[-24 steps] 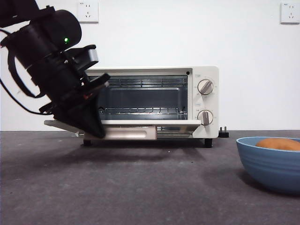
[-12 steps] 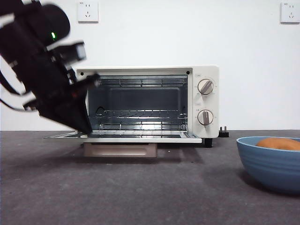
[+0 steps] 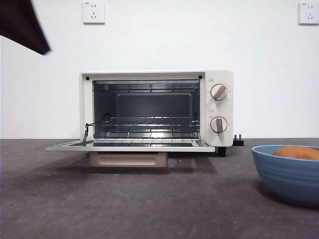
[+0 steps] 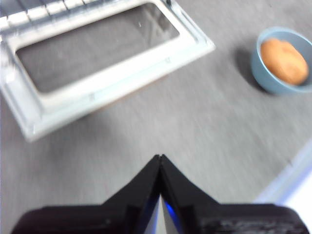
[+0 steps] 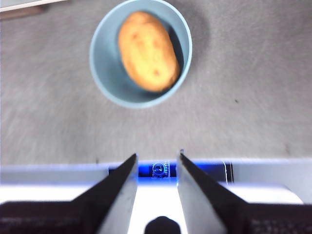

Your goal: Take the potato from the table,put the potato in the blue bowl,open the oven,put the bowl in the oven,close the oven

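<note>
The cream-white oven [image 3: 157, 107] stands at the back of the table [image 3: 149, 209] with its glass door [image 3: 129, 147] folded flat down and the wire rack showing inside. At the right edge sits the blue bowl [image 3: 286, 174] with the orange-brown potato [image 3: 297, 152] in it. My left gripper [image 4: 160, 158] is shut on nothing, high above the table in front of the open door [image 4: 97, 73]; in the front view it is only a black tip [image 3: 25, 25] at the top left. My right gripper [image 5: 157, 156] hangs open above the near side of the bowl [image 5: 105, 63] and potato [image 5: 147, 51].
The oven's two knobs [image 3: 218, 92] are on its right side. A small black plug [image 3: 238, 141] lies beside the oven's right foot. A pale table edge [image 4: 292, 180] runs near the bowl in the left wrist view.
The left arm has let go of the oven door and lifted up and to the left, almost out of the front view. The door has dropped from nearly flat to flat.
</note>
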Tool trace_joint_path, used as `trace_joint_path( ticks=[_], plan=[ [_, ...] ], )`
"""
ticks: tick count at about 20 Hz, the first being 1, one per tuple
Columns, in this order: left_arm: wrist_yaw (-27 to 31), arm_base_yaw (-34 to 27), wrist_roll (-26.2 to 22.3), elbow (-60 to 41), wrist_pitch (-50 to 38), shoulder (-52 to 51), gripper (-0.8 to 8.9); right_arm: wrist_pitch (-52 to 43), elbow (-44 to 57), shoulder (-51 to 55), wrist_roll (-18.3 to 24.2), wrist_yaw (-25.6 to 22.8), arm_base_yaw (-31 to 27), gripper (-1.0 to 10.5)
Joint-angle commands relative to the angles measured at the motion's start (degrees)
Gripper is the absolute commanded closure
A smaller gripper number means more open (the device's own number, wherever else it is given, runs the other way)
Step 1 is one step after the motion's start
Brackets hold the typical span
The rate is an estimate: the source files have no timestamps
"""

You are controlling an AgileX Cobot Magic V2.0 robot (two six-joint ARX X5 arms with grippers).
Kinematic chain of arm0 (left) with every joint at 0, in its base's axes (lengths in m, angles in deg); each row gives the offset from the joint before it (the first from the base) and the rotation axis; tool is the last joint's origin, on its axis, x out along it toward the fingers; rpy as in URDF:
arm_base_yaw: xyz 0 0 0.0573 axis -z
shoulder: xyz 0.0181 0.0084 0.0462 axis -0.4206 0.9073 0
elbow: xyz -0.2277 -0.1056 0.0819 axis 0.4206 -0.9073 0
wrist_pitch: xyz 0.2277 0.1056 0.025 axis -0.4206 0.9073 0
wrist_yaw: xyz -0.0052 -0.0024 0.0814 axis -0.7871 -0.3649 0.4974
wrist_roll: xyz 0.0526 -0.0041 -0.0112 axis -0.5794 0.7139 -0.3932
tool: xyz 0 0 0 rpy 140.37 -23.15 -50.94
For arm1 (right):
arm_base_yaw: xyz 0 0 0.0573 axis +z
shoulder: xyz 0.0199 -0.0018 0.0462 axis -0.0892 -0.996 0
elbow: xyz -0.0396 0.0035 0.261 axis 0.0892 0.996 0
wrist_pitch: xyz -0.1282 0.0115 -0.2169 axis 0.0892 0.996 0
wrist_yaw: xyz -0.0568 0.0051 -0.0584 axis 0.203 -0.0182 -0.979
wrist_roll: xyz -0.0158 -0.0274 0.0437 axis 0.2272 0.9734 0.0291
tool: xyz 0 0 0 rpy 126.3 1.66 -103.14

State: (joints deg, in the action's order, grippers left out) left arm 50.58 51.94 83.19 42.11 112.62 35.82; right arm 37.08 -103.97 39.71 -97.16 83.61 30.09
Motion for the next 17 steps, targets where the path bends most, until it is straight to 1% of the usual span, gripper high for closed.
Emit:
trace_joint_path(
  ticks=[1, 4, 6, 7, 9, 10, 12, 14, 17],
  plan=[
    [0.1, 0.1, -0.7, -0.2, 4.3, -2.6, 8.19, -5.2, 2.7, -3.6, -1.6, 0.2, -1.6, 8.1],
    [0.1, 0.1, -1.7, -0.2, 6.8, -4.9, 8.19, -9.8, 3.1, -11.4, -0.2, 0.4, -6.2, 8.1],
    [0.1, 0.1, -1.7, -0.2, 7.0, -5.4, 8.19, -12.9, 3.1, -16.4, 0.6, 2.2, -9.0, 8.1],
    [0.1, 0.1, -1.8, -0.2, 7.0, -5.4, 8.19, -13.7, 3.1, -18.8, 0.8, 3.3, -10.1, 8.1],
    [0.1, 0.1, -2.0, -0.2, 7.0, -5.4, 8.19, -13.9, 3.1, -23.4, 1.9, 3.2, -11.7, 8.1],
    [0.1, 0.1, -2.3, -0.2, 7.0, -5.4, 8.19, -14.1, 3.1, -25.3, 2.4, 3.3, -12.3, 7.7],
    [0.1, 0.1, -2.3, -0.2, 7.2, -5.4, 8.19, -15.5, 3.1, -27.6, 3.0, 3.3, -12.7, 6.4],
    [0.1, 0.1, -2.3, -0.2, 7.2, -5.4, 8.19, -17.7, 3.1, -28.0, 2.8, 3.1, -12.7, 6.3],
    [0.1, 0.1, -2.3, -0.2, 7.0, -5.4, 8.19, -18.6, 3.1, -28.2, 2.5, 0.1, -13.1, 6.3]
  ],
)
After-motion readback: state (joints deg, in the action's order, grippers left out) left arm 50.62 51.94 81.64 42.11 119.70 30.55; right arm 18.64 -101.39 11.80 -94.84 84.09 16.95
